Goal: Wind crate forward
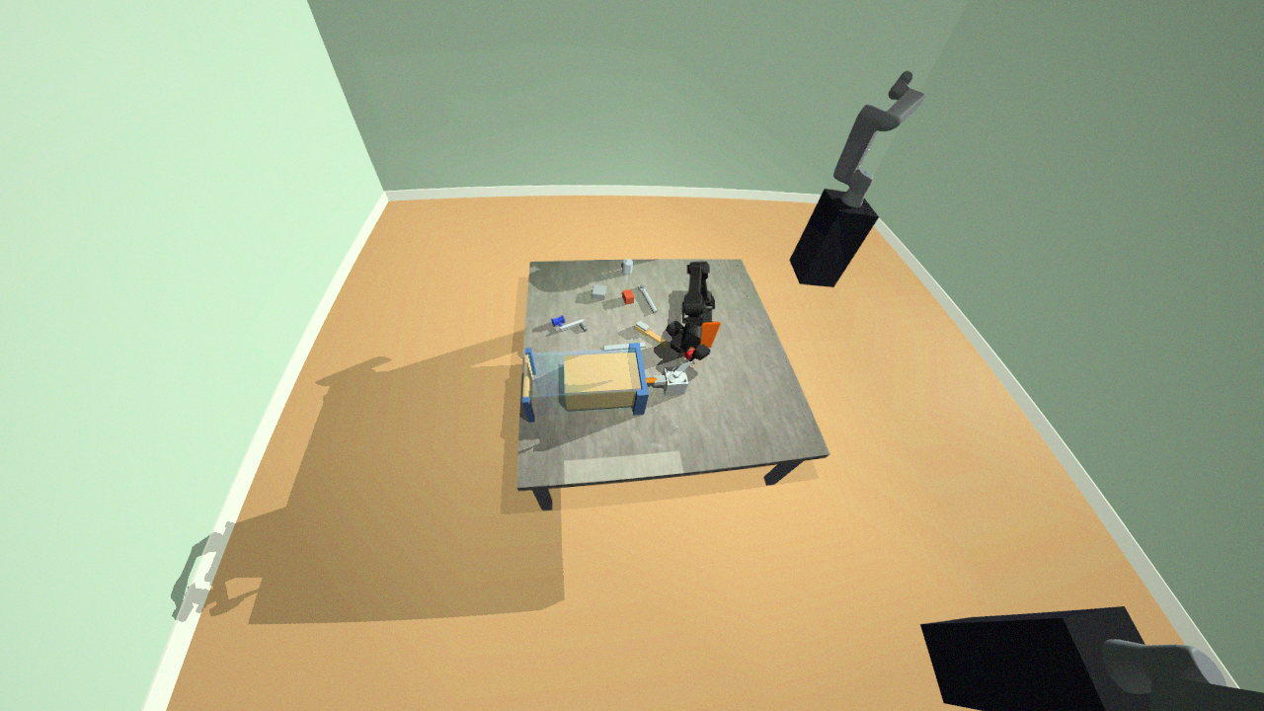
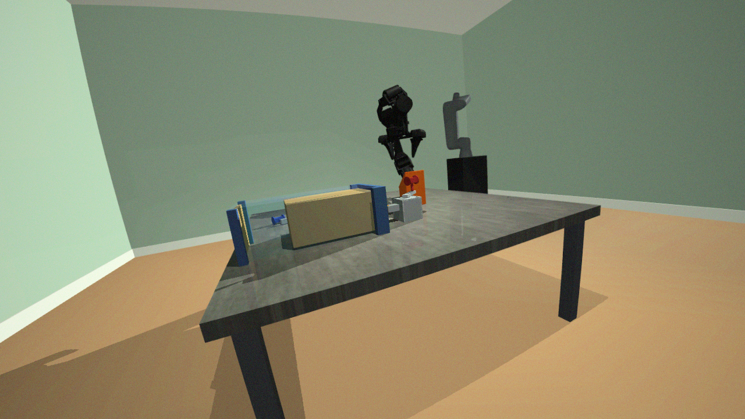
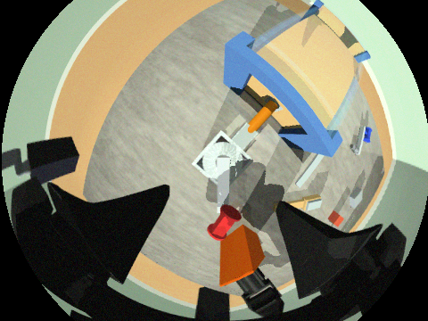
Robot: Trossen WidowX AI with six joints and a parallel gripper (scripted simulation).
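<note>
My gripper is open and empty, above the winch handle. The handle's red grip stands free of the fingers. Its pale crank arm reaches over the top of the grey winch. The key is hidden. The tan crate sits flat in the cubby, its front at the blue frame. I cannot tell whether they touch. An orange strap piece joins crate and winch.
An orange upright block stands close beside the red grip. A wooden-handled tool, a flat grey bar, a blue-gripped crank and a red cube lie on the cubby's arm side.
</note>
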